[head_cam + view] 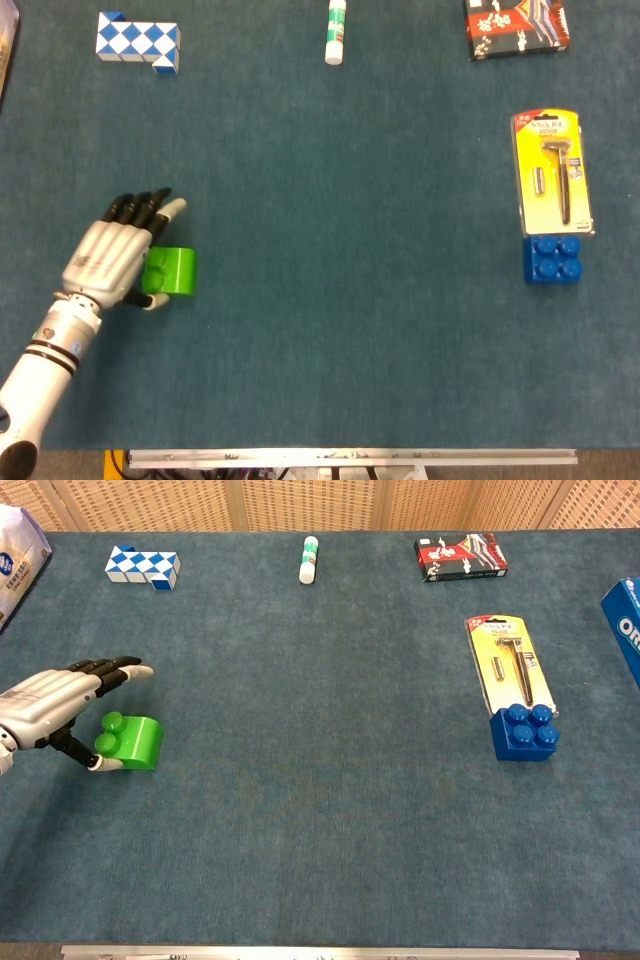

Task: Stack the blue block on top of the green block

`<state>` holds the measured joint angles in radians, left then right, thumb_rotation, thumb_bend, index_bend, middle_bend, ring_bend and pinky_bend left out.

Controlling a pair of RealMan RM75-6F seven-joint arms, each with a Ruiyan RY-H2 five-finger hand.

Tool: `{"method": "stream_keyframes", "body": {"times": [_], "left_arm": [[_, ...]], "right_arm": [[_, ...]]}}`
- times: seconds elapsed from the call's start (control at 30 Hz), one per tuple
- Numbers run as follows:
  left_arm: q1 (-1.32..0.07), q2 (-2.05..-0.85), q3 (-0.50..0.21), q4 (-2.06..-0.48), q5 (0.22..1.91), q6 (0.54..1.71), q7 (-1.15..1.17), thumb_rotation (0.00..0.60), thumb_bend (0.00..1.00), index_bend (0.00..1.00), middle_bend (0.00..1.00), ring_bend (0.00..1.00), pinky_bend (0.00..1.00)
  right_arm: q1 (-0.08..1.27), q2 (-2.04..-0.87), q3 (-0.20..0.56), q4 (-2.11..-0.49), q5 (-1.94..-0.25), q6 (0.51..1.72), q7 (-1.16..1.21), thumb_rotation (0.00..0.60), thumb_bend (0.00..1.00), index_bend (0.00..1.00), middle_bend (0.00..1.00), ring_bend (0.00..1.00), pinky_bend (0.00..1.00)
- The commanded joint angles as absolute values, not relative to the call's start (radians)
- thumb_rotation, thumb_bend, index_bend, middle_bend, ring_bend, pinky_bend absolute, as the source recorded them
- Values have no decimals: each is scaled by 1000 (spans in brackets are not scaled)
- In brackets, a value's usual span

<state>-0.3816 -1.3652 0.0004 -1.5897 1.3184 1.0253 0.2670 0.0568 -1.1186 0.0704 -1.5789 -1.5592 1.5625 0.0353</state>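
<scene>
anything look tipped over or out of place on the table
Yes: the green block lies on its side, studs facing the left robot hand rather than up. The blue block sits upright, butted against the razor pack.

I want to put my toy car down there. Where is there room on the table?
The big bare middle of the table, between the green block and the blue block, is free, and so is the front strip. It is crowded on the right, where the razor pack touches the blue block, and around the left hand.
</scene>
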Motion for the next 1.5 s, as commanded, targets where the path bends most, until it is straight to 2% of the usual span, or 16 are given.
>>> {"method": "stream_keyframes", "body": {"times": [0.03, 0.37, 0.73, 1.17, 1.5], "left_arm": [[-382, -1363, -5, -1581, 1310, 1034, 280, 600, 23, 0, 0, 0, 49], [-405, -1305, 8, -1634, 1273, 980, 291, 600, 23, 0, 0, 0, 51], [-477, -1255, 12, -1657, 1269, 885, 307, 600, 26, 117, 0, 0, 52], [-519, -1247, 23, -1646, 1246, 845, 324, 600, 180, 266, 0, 0, 53], [-531, -1251, 29, -1643, 1222, 849, 340, 600, 200, 351, 0, 0, 52]], "right_arm": [[57, -1119, 71, -1579, -1559, 1562, 35, 600, 431, 393, 299, 273, 330], [57, -1119, 71, -1579, -1559, 1561, 33, 600, 432, 393, 299, 273, 330], [58, -1119, 70, -1580, -1558, 1558, 33, 600, 431, 393, 299, 273, 330], [58, -1118, 70, -1581, -1559, 1556, 32, 600, 431, 393, 299, 274, 330], [59, -1118, 70, -1582, -1559, 1555, 31, 600, 431, 393, 299, 273, 330]]}}
